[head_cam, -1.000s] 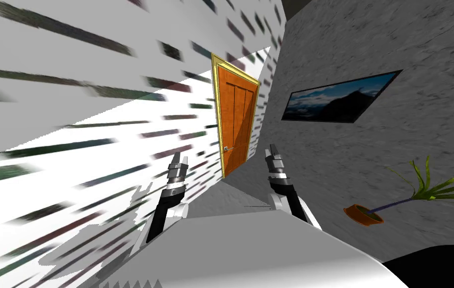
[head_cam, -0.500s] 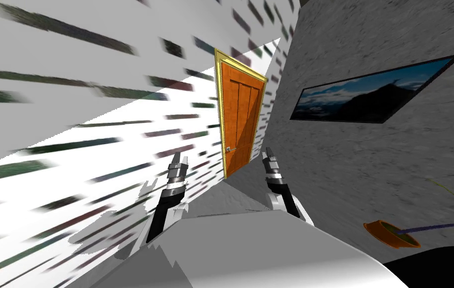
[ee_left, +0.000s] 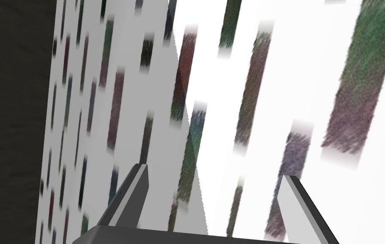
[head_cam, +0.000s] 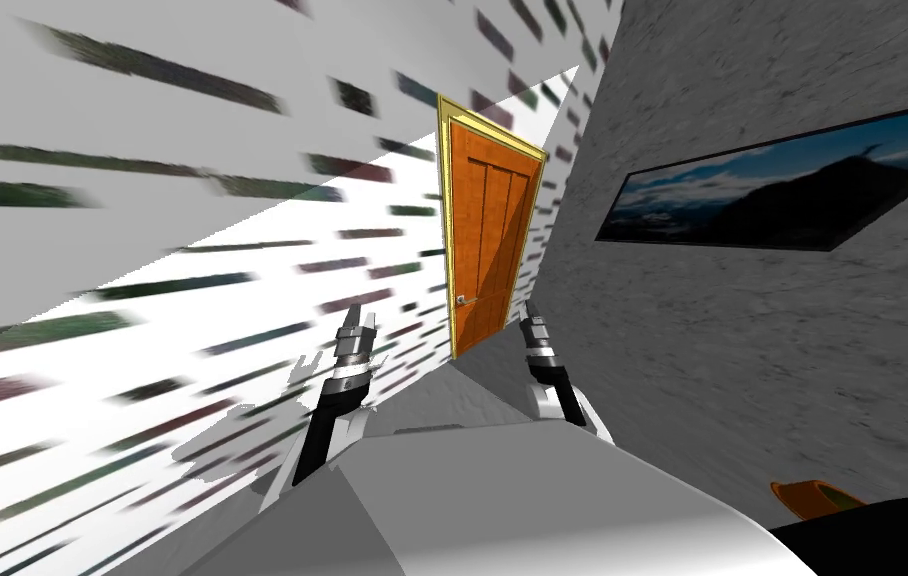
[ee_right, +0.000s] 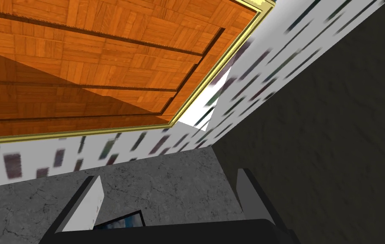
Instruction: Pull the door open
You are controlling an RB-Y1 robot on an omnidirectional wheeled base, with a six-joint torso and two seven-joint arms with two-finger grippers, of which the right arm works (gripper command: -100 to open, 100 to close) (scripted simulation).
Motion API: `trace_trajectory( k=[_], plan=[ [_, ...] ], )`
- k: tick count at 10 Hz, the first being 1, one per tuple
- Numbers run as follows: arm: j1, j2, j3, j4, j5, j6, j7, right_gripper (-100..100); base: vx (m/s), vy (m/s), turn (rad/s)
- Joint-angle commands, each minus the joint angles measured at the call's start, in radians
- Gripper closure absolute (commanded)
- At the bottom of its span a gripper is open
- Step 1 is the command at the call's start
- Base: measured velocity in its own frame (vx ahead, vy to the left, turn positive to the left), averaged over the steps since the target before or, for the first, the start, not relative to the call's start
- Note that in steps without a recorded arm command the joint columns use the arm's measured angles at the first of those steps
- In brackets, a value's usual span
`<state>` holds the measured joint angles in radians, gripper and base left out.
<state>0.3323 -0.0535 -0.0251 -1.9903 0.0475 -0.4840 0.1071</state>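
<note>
Patterned wall (head_cam: 142,300), white with dark dashes, runs along my left. The left gripper (head_cam: 357,322) hangs before it, fingers spread wide and empty. Beyond stands the orange door (head_cam: 490,250), shut in its yellow frame (head_cam: 445,230), with the small metal handle (head_cam: 464,299) at its left edge, well apart from both grippers. The right gripper (head_cam: 530,312) is likewise open and holds nothing. Since a second ago my view has swung: the landscape picture (head_cam: 792,180) has slid rightward and the orange pot (head_cam: 812,493) is nearly gone. I judge I am closing on the door, not yet within reach. No writing can be read anywhere.
</note>
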Motion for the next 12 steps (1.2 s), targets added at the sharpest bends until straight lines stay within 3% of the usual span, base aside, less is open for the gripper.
trace_trajectory(
  k=[1,12],
  plan=[
    [-0.019,-0.01,-0.004,0.05,-0.008,-0.019,-0.013,-100,0.059,-0.055,0.211],
    [-0.11,-0.036,-0.012,0.328,-0.033,-0.083,-0.051,-100,0.04,-0.043,0.101]
  ],
)
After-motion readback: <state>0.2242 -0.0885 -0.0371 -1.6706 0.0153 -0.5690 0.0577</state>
